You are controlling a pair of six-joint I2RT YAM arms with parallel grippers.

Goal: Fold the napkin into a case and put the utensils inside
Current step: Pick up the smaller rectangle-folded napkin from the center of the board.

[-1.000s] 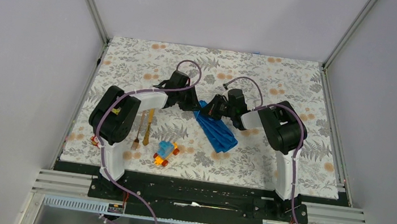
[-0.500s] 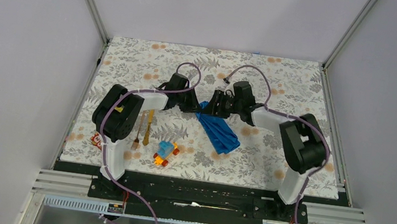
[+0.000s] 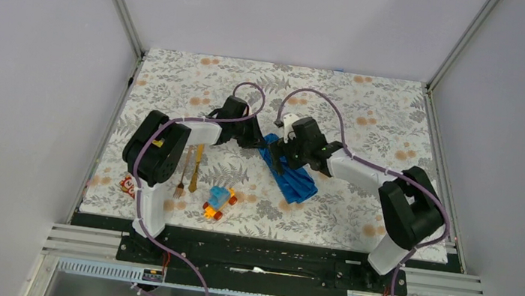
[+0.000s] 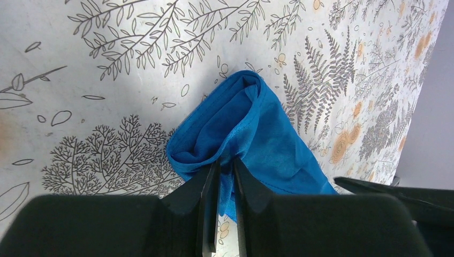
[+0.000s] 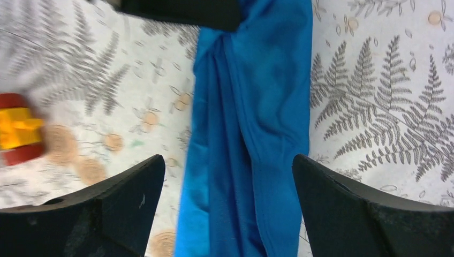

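The bunched bright blue cloth napkin [image 3: 294, 176] was grasped by the left end effector [image 4: 225, 167], below the released right end effector [image 5: 229, 160]; the golden-orange utensils [image 3: 196, 168] lay unplaced.

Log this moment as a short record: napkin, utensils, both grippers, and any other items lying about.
napkin: bunched into a long blue strip, not yet a case
left gripper: shut on the napkin's far end
right gripper: open, one finger on either side of the napkin, holding nothing
utensils: fork and knife lying side by side, left of the napkin and outside it
other: toy car nearer than the utensils; red block further left
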